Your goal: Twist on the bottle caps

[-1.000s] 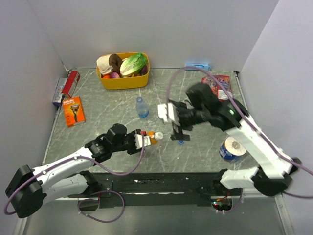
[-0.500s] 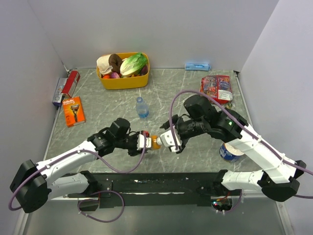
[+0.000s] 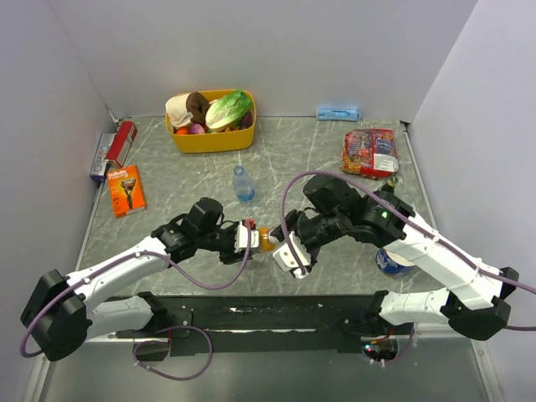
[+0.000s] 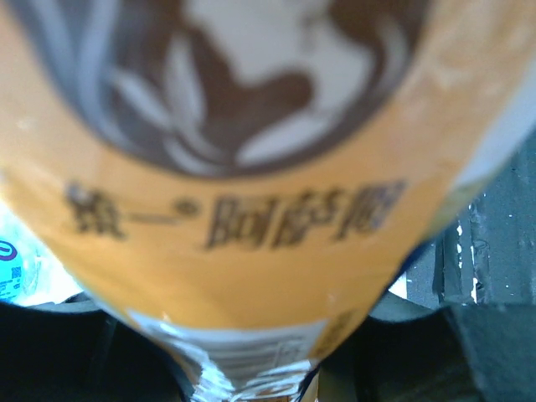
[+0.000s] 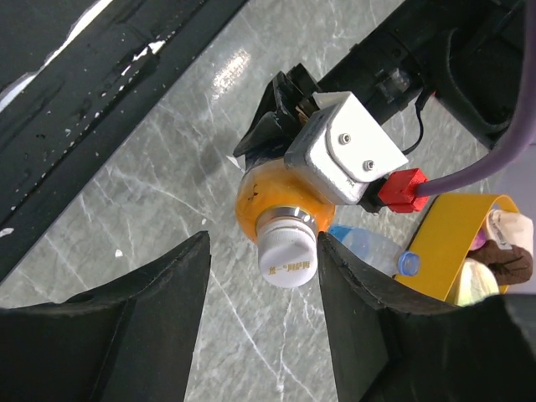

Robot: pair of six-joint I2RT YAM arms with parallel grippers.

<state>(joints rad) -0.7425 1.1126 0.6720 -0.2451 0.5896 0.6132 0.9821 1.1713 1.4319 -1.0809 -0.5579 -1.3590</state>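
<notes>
Orange bottle (image 5: 255,201): clamped in left gripper (image 3: 251,238). White cap (image 5: 287,255): on its neck; right gripper (image 5: 262,251), 3 o'clock, half-open astride it.

My right gripper (image 5: 262,251) has its fingers spread either side of the white cap (image 5: 287,255), which sits on the orange bottle (image 5: 249,205). The left gripper (image 5: 295,155) clamps that bottle over the marble table (image 5: 159,197). Behind it are a water bottle (image 5: 366,243) and a yellow basket (image 5: 465,222).
</notes>
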